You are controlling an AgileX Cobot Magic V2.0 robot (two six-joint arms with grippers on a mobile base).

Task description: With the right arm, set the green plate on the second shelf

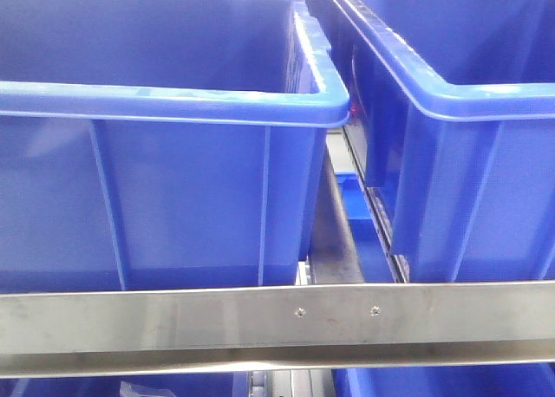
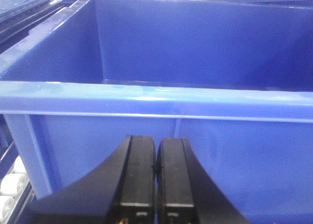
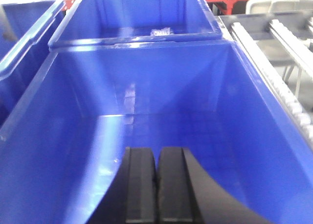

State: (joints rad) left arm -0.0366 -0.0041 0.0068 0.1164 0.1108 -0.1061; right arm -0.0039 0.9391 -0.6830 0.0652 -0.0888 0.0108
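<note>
The green plate is out of view in every frame. The second shelf shows in the front view as a brushed steel front rail point(image 1: 173, 315) with two small screws, carrying large blue bins. My left gripper point(image 2: 156, 153) is shut with nothing in it, its black fingers pressed together just in front of a blue bin's outer wall point(image 2: 122, 145), below its rim. My right gripper point(image 3: 157, 158) is also shut and empty, hanging above the inside of a blue bin point(image 3: 210, 101) whose floor looks bare.
Two big blue bins point(image 1: 156, 189) point(image 1: 468, 154) stand side by side on the rail with a narrow gap point(image 1: 342, 232) between them. Behind the right gripper's bin sits another blue bin point(image 3: 142, 13). White conveyor rollers point(image 3: 293, 106) run along the right; more rollers point(image 2: 12, 185) at lower left.
</note>
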